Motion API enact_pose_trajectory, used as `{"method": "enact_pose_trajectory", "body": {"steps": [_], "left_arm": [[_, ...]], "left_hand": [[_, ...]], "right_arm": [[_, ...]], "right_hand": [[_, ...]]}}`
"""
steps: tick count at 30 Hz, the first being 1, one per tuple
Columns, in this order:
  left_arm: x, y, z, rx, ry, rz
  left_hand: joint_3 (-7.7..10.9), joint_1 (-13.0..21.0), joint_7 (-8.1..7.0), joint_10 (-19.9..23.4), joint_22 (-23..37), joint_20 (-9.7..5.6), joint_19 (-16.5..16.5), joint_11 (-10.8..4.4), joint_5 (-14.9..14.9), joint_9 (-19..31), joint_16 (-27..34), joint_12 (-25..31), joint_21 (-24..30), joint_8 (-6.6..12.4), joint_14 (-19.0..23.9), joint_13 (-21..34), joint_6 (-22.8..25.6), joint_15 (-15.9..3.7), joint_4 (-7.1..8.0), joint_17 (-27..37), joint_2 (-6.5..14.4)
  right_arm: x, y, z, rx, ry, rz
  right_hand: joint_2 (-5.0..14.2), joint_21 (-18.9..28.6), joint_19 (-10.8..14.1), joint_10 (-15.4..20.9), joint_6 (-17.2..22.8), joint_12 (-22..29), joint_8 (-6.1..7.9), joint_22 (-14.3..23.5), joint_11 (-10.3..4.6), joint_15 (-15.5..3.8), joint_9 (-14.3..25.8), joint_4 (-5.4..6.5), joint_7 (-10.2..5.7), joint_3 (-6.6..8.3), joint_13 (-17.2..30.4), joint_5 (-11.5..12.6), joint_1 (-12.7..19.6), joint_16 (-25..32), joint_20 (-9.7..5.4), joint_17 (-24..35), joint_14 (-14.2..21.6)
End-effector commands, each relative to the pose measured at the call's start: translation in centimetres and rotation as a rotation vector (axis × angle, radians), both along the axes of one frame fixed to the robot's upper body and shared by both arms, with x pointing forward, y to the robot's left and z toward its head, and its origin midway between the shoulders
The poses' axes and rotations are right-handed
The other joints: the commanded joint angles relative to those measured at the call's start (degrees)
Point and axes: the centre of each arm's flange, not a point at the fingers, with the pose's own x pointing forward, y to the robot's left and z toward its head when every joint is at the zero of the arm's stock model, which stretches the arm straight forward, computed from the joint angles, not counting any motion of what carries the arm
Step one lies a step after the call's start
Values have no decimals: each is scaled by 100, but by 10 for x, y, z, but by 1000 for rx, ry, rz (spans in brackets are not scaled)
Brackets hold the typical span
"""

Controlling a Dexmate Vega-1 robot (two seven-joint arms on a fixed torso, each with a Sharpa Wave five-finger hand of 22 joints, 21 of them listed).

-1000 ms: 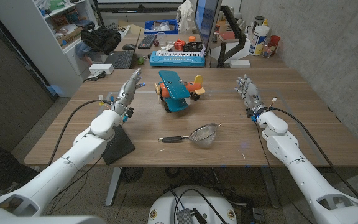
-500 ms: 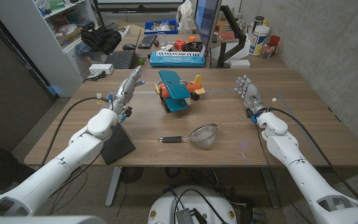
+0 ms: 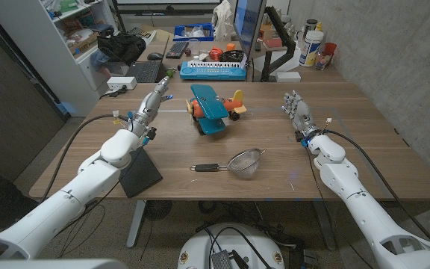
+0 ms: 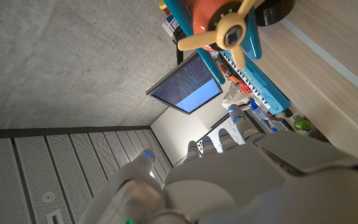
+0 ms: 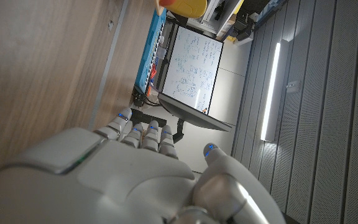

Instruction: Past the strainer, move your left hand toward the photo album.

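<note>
Wooden tabletop (image 3: pixel 364 161) carries the strainer (image 3: pixel 243 161) at centre; black photo album (image 3: pixel 139 173) at 9 o'clock. Left robot hand (image 3: pixel 152 104) extends straight-fingered, holding nothing; right robot hand (image 3: pixel 296 109) open, empty.

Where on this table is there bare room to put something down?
Bare wood lies between the strainer and the right hand, and along the table's front right edge. The middle is crowded: toy plane, strainer, with the photo album under the left arm; the left hand reaches past it.
</note>
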Motion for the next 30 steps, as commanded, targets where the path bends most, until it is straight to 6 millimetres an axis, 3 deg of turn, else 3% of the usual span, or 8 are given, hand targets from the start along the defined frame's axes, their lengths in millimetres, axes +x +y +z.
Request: {"method": "enact_pose_trajectory", "body": {"steps": [1,30], "left_arm": [[-9,2,4,46,-28,9],[-38,19,15,170,-88,36]], "left_hand": [[8,53,-49,-850,14,21,-1443,25,27,22,-21,-7,1,2,-1073,19,-909,-44,-16,24,555],[17,62,-49,-851,12,38,-1437,31,20,22,-39,-7,-12,-2,-1067,18,-905,-77,-18,23,547]], "right_arm": [[-1,2,1,-1,-3,-7],[-8,10,0,7,-20,-16]], "right_hand": [[530,-28,7,37,11,19,51,22,-13,-112,19,14,-22,28,31,37,27,15,-279,14,5],[523,-48,18,62,35,23,51,23,-11,-113,20,16,-28,24,31,38,21,14,-273,14,14]]}}
